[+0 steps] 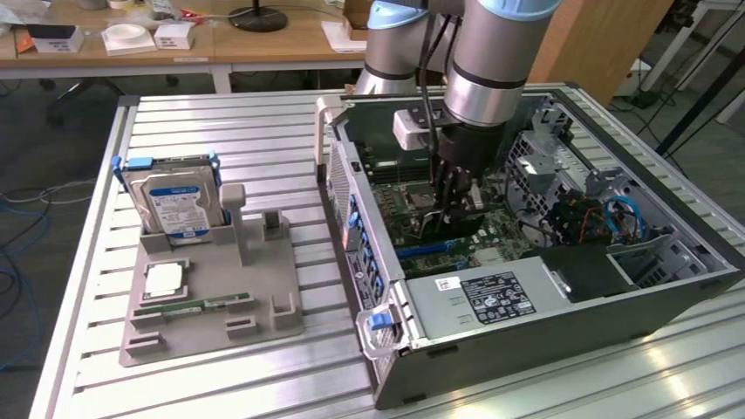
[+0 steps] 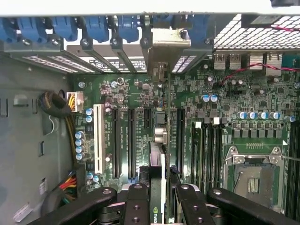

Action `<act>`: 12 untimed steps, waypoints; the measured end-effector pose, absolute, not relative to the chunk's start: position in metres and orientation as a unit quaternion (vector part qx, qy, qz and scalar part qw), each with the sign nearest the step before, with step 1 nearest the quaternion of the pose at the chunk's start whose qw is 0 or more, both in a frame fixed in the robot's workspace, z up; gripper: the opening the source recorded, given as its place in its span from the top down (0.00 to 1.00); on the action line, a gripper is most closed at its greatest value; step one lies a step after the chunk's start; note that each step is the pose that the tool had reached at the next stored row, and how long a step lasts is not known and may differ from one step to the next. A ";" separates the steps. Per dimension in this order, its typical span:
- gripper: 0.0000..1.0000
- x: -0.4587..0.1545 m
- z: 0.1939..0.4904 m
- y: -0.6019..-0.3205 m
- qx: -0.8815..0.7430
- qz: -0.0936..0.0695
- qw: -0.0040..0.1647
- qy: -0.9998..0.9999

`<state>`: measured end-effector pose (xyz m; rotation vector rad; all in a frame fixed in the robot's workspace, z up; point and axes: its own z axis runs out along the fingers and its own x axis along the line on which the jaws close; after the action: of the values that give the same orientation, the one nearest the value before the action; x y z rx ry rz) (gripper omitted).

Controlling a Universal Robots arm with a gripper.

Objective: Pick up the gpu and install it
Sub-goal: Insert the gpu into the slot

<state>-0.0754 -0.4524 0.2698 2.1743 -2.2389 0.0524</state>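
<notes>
Wrist view: gpu [image 2: 159, 187] stands on edge between the gripper [image 2: 159, 199] fingers [image 2: 136, 201], clamped. Long axis runs toward the rear slot brackets [image 2: 112, 51], silver end bracket [image 2: 165, 44] leading. Card sits over the motherboard [image 2: 211, 117] inside the case [image 1: 559, 332].

Slatted metal table [image 1: 209, 122]: grey parts stand [image 1: 215, 301] on exterior view's left, open computer case [image 1: 559, 297] just beside it on the right.
</notes>
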 end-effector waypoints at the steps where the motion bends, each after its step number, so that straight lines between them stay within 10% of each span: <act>1: 0.74 -0.076 0.270 -0.452 0.697 0.017 0.010 -0.717; 12: 0.74 -0.079 0.268 -0.451 0.697 0.017 0.010 -0.717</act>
<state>-0.0790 -0.4507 0.2676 2.1746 -2.2390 0.0523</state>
